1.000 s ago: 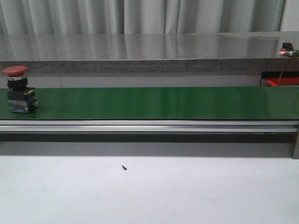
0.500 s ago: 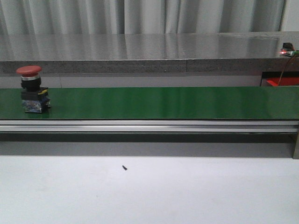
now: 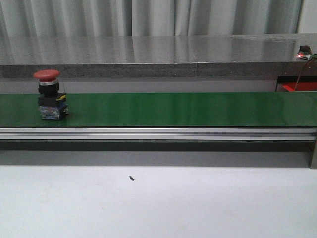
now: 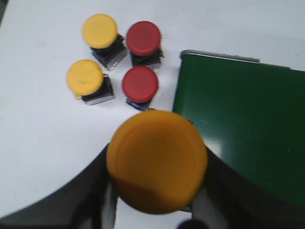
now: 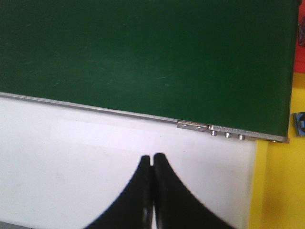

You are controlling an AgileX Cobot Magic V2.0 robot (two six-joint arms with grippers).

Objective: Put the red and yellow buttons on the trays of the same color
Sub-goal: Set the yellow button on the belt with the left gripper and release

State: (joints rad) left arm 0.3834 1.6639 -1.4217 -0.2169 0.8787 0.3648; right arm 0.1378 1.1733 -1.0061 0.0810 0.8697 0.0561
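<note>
The left gripper (image 4: 155, 210) is clamped on a yellow button (image 4: 157, 161), its broad cap filling the space between the dark fingers (image 4: 88, 191), held above the white table (image 4: 43, 133) just beside the end of the green conveyor belt (image 4: 243, 124). Beyond it on the table stand four more buttons in a tight cluster — two yellow ones (image 4: 100, 31) (image 4: 85, 78) and two red ones (image 4: 143, 38) (image 4: 139, 84). The right gripper (image 5: 152, 164) has its jaws pressed together, holding nothing, over the table near the belt's edge, a yellow tray (image 5: 279, 186) alongside. On the belt a red button (image 3: 50, 94) stands upright toward the left end.
</note>
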